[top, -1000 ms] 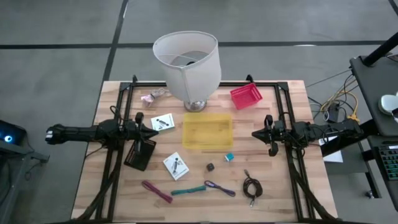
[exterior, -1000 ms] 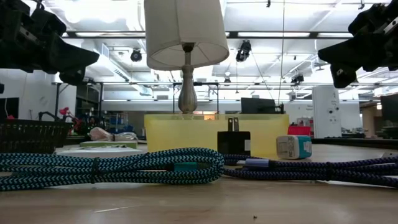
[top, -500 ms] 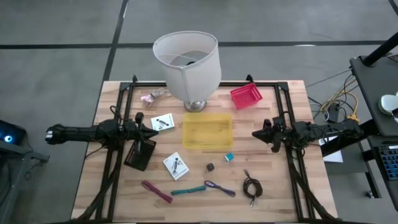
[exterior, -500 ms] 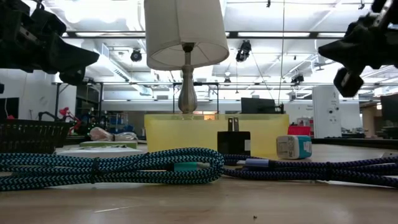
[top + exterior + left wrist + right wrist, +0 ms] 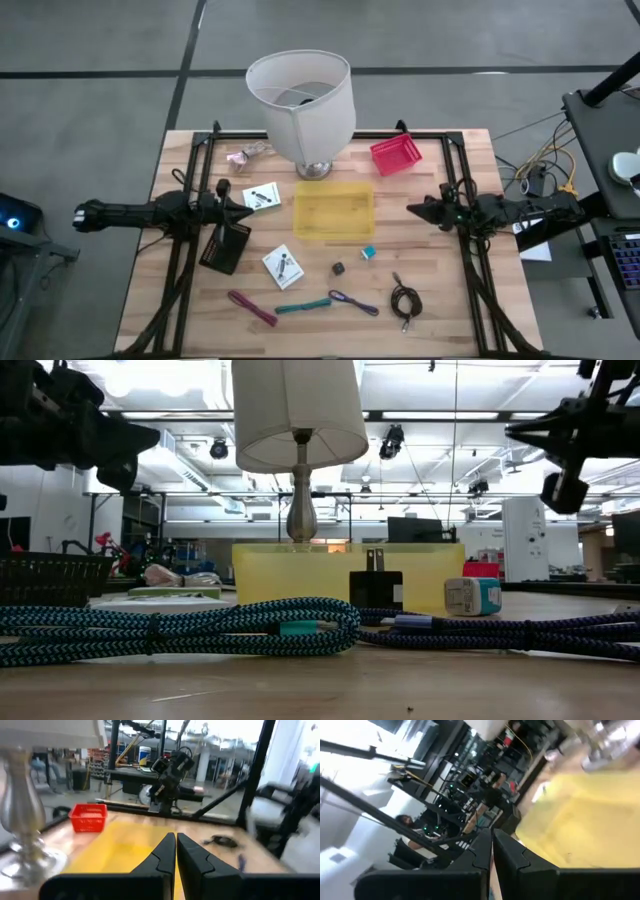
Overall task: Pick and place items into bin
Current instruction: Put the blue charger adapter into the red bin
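The yellow bin sits mid-table. Near the table's near edge lie the magenta bundled cable, the teal bundled cable, the purple looped cord and the coiled black cable. The tiny brown cube and teal cube rest just near of the bin. My left gripper hovers left of the bin, shut and empty. My right gripper hovers right of the bin, level, also shut and empty. Both point at the bin.
A big white lampshade on a metal base stands just far of the bin. A red basket is far right and a pink wrapper far left. Two white cards and a black object lie left of the bin.
My right gripper has turned and now lies level, pointing toward the table's left, and sits higher in the low view. No item has moved.
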Controlling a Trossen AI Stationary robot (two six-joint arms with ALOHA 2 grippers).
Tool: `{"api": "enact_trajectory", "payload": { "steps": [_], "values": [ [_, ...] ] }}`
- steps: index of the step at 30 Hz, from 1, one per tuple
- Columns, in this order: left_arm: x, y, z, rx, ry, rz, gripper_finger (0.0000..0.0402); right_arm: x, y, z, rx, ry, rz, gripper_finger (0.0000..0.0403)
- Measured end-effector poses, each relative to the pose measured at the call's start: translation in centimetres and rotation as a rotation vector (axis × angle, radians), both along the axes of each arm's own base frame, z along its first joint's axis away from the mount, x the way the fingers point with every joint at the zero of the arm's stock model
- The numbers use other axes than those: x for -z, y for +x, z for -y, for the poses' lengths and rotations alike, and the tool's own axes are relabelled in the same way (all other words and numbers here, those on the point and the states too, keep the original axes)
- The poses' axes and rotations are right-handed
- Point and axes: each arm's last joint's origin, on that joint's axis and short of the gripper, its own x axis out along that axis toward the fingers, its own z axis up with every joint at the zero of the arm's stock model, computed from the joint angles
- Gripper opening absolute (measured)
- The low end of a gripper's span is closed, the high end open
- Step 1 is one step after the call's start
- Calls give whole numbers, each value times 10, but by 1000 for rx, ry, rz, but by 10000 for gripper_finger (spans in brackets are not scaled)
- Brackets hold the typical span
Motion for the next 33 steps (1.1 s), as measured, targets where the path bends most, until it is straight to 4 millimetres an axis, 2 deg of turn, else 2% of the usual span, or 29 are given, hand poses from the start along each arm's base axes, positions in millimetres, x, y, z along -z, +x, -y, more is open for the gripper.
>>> {"api": "enact_trajectory", "payload": {
  "steps": [3,9,14,19,23,26,33],
  "values": [
    [-1,0,0,-2,-175,15,0,-4,0,0,10,-64,34,9],
    [-15,-1,-2,-39,-200,168,0,-10,-2,3,138,-145,74,20],
    [-27,-3,-3,-78,-211,300,18,-24,-2,4,181,-247,123,72],
    [-34,-3,-3,-77,-221,377,86,-48,4,3,198,-395,71,144],
    [-37,-2,-3,-76,-229,372,139,-70,18,-2,135,-635,15,189],
    [-45,-3,-4,-83,-275,405,159,-84,33,-8,25,-782,-30,207],
    [-49,-5,-5,-99,-285,444,164,-102,73,-15,-155,-854,-403,212]
  ]
}}
